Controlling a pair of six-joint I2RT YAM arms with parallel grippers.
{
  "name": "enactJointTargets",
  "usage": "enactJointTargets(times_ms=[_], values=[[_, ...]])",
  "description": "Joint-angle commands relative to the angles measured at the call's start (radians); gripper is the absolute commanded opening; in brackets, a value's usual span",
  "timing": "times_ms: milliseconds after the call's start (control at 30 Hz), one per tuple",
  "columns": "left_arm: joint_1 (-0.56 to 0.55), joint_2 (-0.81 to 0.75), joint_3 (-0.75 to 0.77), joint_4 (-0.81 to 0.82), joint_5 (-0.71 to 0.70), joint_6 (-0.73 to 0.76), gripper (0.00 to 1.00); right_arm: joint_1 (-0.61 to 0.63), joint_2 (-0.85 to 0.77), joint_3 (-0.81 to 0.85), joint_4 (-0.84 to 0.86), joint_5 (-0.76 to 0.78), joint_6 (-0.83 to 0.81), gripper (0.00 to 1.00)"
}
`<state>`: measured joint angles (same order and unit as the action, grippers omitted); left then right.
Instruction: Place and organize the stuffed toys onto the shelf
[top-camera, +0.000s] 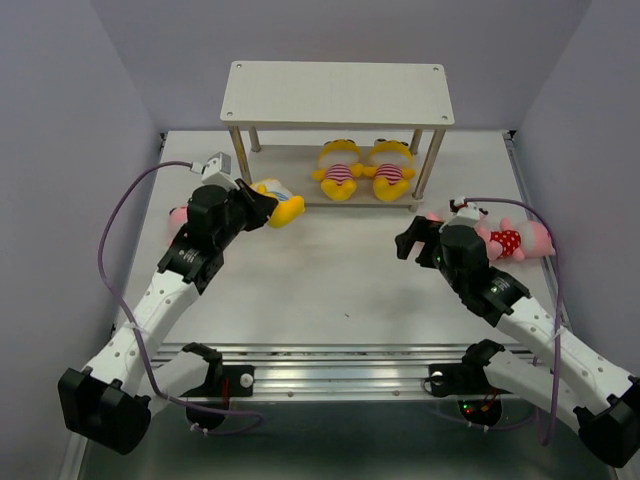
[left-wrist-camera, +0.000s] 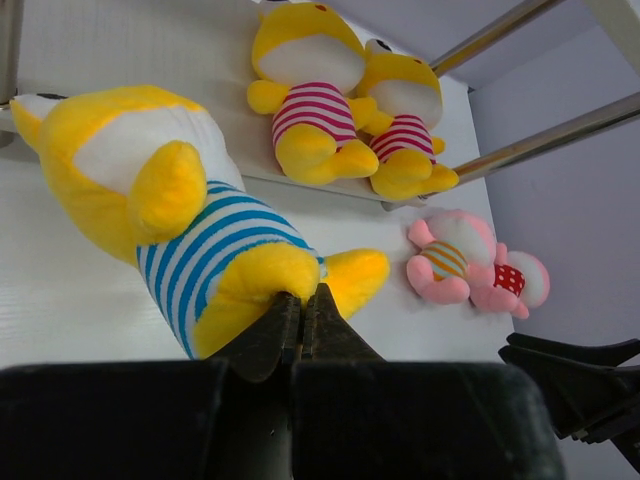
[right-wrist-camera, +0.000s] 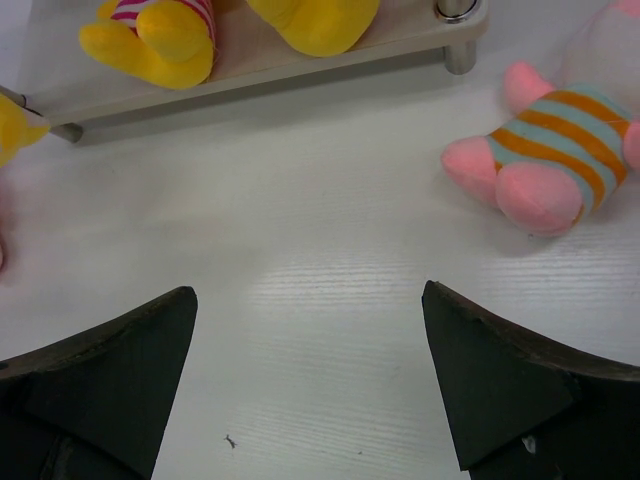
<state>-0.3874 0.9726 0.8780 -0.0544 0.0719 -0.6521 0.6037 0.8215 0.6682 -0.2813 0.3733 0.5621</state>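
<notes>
The yellow plush doll in a blue-and-white striped outfit (left-wrist-camera: 200, 240) is clamped by one foot in the left gripper (left-wrist-camera: 300, 308), just beside the near-left leg of the two-tier cream-white shelf (top-camera: 338, 92). Two yellow plush dolls in pink striped outfits (top-camera: 340, 170) are set side by side, touching, on the lower board. Right of the shelf, a pink doll in orange-and-teal stripes (right-wrist-camera: 560, 150) and a pink doll in red polka dots (top-camera: 505, 240) lie touching on the white table (top-camera: 330, 290). The right gripper (right-wrist-camera: 308, 292) is spread apart over the table, with nothing held. Another pink doll (top-camera: 180, 213) is partly hidden behind the left arm.
</notes>
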Motion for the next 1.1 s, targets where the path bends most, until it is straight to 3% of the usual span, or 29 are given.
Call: enactJointTargets(times_ms=[0, 1067], values=[[-0.008, 0.017, 0.056, 0.114, 0.036, 0.022, 0.00, 0.008, -0.019, 0.021, 0.011, 0.042, -0.027, 1.00], [0.036, 0.330, 0.084, 0.423, 0.062, 0.115, 0.00, 0.008, -0.004, 0.044, 0.040, 0.068, -0.059, 1.00]])
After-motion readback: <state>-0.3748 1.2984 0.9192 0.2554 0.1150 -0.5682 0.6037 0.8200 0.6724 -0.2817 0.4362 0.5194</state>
